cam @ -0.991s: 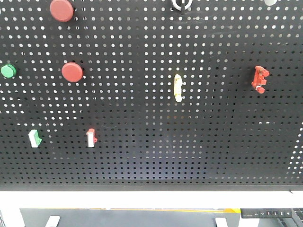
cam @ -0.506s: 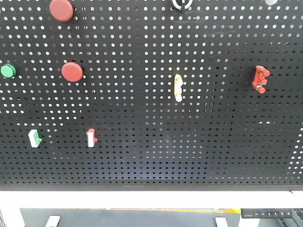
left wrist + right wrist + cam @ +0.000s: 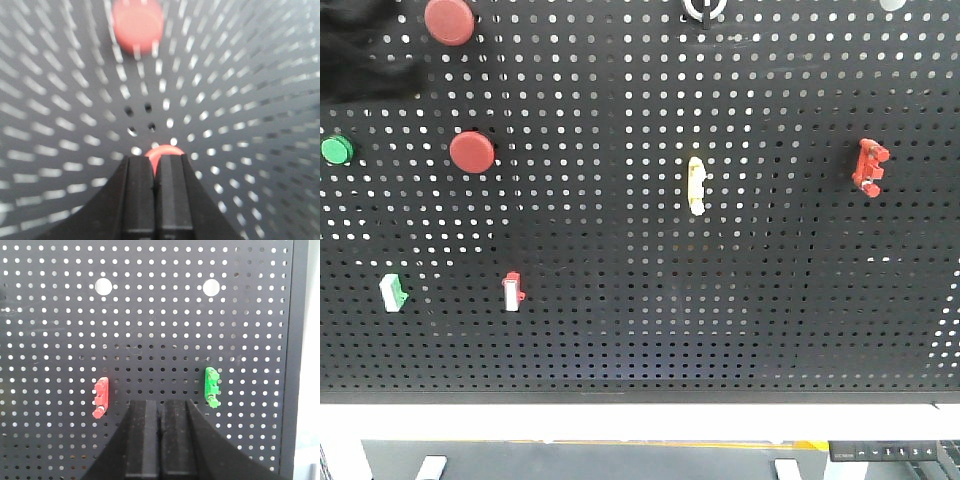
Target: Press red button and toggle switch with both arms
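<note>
Pointing at the pegboard (image 3: pixel 240 100), the left gripper (image 3: pixel 156 165) was seen with fingers pressed together, a red button (image 3: pixel 162 150) partly hidden behind its tips. The right gripper (image 3: pixel 160 407), fingers equally pressed together, was held between a red toggle switch (image 3: pixel 101 397) and a green switch (image 3: pixel 212 387).

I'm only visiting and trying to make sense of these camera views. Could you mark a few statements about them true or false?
1. The left gripper is shut. True.
2. A green button lies just past its tips. False: a red button does.
3. The right wrist view shows a red switch and a green switch. True.
4. The right gripper grips the green switch. False: it is shut on nothing and points between the two switches.
5. The board is white. False: it is black.
</note>
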Available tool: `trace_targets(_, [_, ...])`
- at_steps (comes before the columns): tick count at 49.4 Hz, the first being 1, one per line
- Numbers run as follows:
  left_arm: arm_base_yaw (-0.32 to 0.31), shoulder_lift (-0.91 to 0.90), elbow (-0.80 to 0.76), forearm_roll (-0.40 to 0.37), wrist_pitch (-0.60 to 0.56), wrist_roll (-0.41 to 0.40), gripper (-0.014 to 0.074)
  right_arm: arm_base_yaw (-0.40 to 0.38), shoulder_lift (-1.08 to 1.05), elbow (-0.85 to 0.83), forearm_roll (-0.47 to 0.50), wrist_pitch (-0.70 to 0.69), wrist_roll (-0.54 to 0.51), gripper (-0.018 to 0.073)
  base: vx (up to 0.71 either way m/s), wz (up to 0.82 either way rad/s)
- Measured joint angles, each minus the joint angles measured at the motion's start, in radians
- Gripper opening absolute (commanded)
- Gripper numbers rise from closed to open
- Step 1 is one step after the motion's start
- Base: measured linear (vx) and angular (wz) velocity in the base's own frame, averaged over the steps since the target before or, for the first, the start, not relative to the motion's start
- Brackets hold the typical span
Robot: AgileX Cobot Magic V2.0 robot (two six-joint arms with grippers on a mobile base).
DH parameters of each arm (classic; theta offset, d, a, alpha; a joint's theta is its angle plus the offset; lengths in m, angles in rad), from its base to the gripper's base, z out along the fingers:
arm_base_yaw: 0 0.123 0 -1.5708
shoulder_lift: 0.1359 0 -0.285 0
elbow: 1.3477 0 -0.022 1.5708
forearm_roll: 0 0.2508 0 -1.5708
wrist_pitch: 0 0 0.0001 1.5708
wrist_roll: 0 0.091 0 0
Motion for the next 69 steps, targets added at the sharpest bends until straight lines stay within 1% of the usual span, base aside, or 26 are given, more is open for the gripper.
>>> trace_targets(12, [0.000,0.144,-0.136,-0.007,0.013,-0.012,0.0001,0.000,0.000,0.000,0.000,-0.001,0.000,-0.0003,0.00,0.00])
trace_targets(23, [-0.002,0.180,-0.180,-0.008,-0.064,-0.014,0.0001,0.000,0.000,0.000,0.000,-0.002,0.000,-0.0003,0.00,0.00])
trace_targets(26, [-0.008,0.177,-0.180,-0.008,-0.063,-0.016,0.0001,0.000,0.000,0.000,0.000,-0.002,0.000,-0.0003,0.00,0.00])
trace_targets(29, [-0.018,0.160,-0.179,-0.008,-0.036,-0.016,0.0001,0.000,0.000,0.000,0.000,-0.002,0.000,-0.0003,0.00,0.00])
trace_targets(32, [-0.031,0.135,-0.171,-0.004,0.002,-0.015,0.0001,0.000,0.000,0.000,0.000,-0.002,0.000,-0.0003,0.00,0.00])
trace_targets(36, [-0.055,0.093,-0.155,0.020,0.044,-0.013,0.0000,0.000,0.000,0.000,0.000,-0.005,0.000,-0.0003,0.00,0.00])
trace_targets(42, [-0.071,0.011,-0.083,0.060,0.046,-0.010,-0.0001,0.000,0.008,0.000,-0.003,-0.035,0.000,-0.0003,0.00,0.00])
trace_targets(49, [-0.071,-0.124,0.077,0.062,0.023,-0.013,-0.0001,0.008,0.055,-0.001,-0.004,-0.116,0.000,-0.0003,0.00,0.00])
trace_targets(52, [-0.071,-0.180,0.147,0.062,0.010,-0.013,-0.0001,0.038,0.085,-0.006,-0.005,-0.131,0.002,-0.0003,0.00,0.00])
trace_targets(58, [-0.071,-0.269,0.268,0.063,0.000,-0.013,-0.0001,0.143,0.162,-0.047,-0.044,-0.179,-0.001,-0.0003,0.00,0.00])
trace_targets(64, [-0.071,-0.341,0.343,0.063,-0.004,-0.013,-0.0001,0.268,0.283,-0.137,-0.103,-0.276,-0.001,-0.0003,0.00,0.00])
trace_targets(69, [-0.071,-0.382,0.371,0.063,0.003,-0.013,-0.0001,0.339,0.399,-0.231,-0.122,-0.310,-0.001,-0.0003,0.00,0.00])
